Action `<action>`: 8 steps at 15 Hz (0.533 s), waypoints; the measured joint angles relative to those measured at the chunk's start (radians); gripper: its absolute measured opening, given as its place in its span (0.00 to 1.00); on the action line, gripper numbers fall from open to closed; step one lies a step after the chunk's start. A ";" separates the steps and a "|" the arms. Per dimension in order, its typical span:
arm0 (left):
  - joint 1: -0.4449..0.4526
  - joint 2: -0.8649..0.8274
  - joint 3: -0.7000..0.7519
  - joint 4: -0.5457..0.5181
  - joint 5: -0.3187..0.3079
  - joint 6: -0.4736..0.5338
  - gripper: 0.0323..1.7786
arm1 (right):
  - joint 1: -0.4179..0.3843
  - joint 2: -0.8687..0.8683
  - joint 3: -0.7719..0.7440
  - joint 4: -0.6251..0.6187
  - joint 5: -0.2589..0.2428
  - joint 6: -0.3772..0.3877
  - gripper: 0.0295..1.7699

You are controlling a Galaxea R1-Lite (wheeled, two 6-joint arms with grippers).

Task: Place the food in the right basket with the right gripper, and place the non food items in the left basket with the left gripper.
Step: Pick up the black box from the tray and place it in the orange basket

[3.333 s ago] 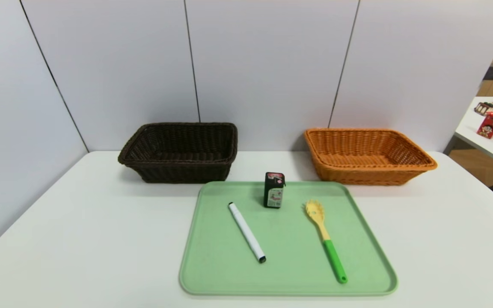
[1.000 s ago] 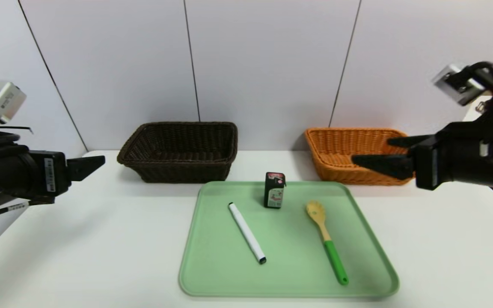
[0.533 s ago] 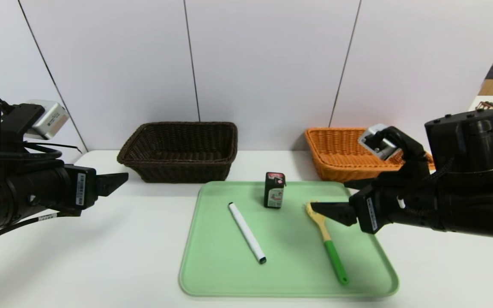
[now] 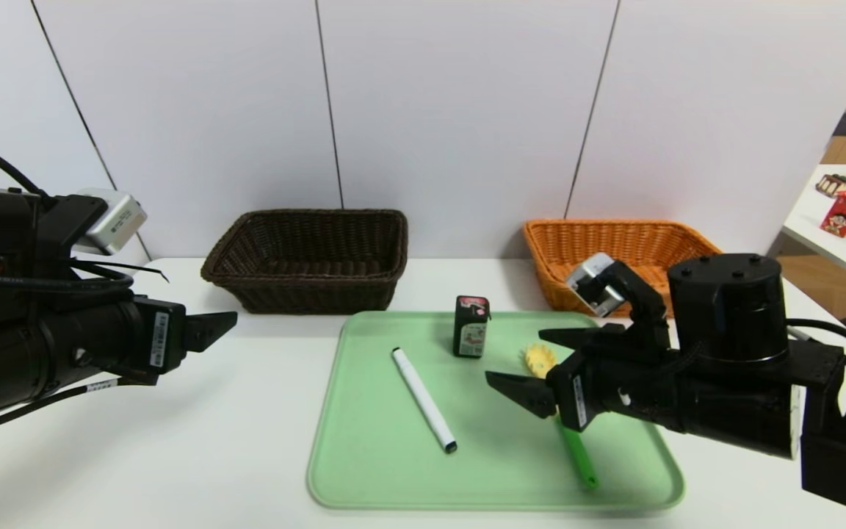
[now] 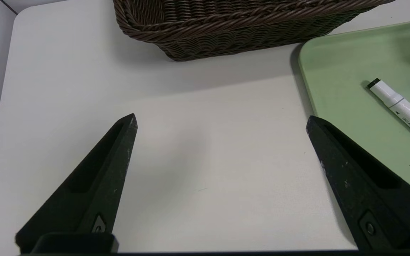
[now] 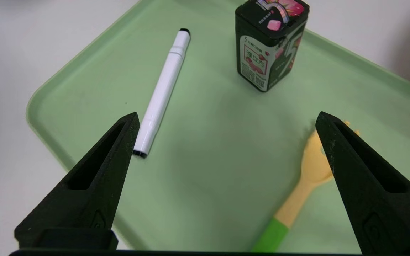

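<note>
Fingers of your right gripper (image 4: 533,364) stood apart over the tray (image 4: 364,470) near the carton (image 4: 471,327); your left gripper (image 4: 221,323) hung spread too.

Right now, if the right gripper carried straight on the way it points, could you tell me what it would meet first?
Probably the bare green tray: it lies ahead of the open right gripper, roughly between the jaws' line, with the black carton farther on. Depth is unclear.
</note>
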 joint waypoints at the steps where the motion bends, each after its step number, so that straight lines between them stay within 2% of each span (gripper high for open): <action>1: -0.001 0.003 0.000 0.000 0.000 0.000 0.95 | 0.002 0.037 0.024 -0.089 0.000 0.000 0.97; 4: -0.002 0.017 0.000 -0.002 0.000 -0.002 0.95 | -0.001 0.141 0.053 -0.287 -0.009 0.006 0.97; 8: -0.002 0.033 0.000 -0.004 -0.002 -0.003 0.95 | -0.004 0.223 0.035 -0.348 -0.065 0.020 0.97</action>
